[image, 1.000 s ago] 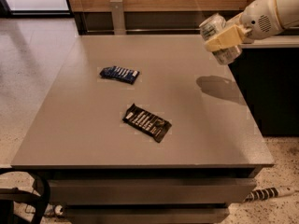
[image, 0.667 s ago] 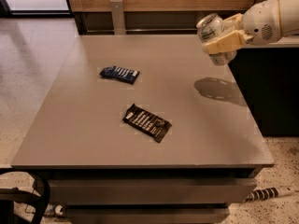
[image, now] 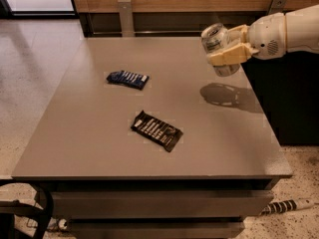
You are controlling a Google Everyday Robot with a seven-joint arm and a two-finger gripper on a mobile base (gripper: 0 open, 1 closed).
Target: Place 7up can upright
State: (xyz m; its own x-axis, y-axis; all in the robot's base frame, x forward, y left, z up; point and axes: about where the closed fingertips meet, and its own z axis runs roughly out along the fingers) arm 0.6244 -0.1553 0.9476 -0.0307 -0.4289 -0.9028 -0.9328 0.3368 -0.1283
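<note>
Gripper: my gripper hangs in the air over the right rear part of the table, closed around the 7up can, one finger on its near side and one on its far side.
7up can: the 7up can is in my grasp and off the table. It is tilted, with one shiny end leaning up and to the left and the other end pointing down and to the right.
Height: my shadow falls on the table well apart from the can, so I judge there is a clear gap between the can and the surface.
Done so far: the can is picked up and carried over the table.
Left to do: bring the can's axis vertical, lower it until the bottom end sits flat on the table, let go, and pull away without knocking it.
Landing spot: the table under me is bare. The blue wrapper and the dark wrapper lie well to my left, out of the way.
Progress: I judge I am past the middle of the task, with the placing itself not yet done.
Risk: the can looks slightly dented, so it may rock if I release it while it is tilted.
</note>
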